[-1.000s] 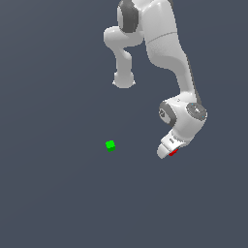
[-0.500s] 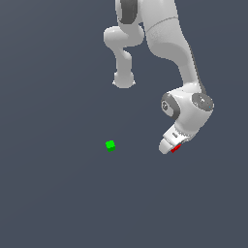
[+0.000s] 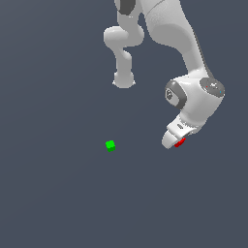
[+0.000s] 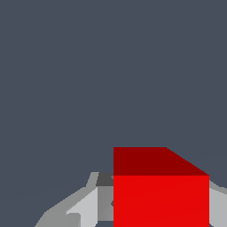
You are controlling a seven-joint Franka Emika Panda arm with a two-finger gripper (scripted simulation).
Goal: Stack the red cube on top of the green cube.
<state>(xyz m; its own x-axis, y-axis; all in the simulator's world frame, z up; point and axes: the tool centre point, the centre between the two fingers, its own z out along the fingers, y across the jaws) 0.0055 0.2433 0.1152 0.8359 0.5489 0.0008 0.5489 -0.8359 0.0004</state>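
The red cube (image 3: 180,142) sits between the fingers of my gripper (image 3: 175,141) at the exterior view's right, mostly hidden by the hand. In the wrist view the red cube (image 4: 160,195) fills the space between the grey fingers (image 4: 86,205), and the gripper (image 4: 153,207) is shut on it. The green cube (image 3: 110,145) lies alone on the dark grey floor, well off to the exterior view's left of the gripper. It is not in the wrist view.
The arm's white base column (image 3: 124,72) stands behind the green cube in the exterior view. The flat dark grey floor (image 3: 58,193) surrounds everything.
The gripper has moved towards the exterior view's right and slightly upward, with the red cube staying in it. The green cube has not moved.
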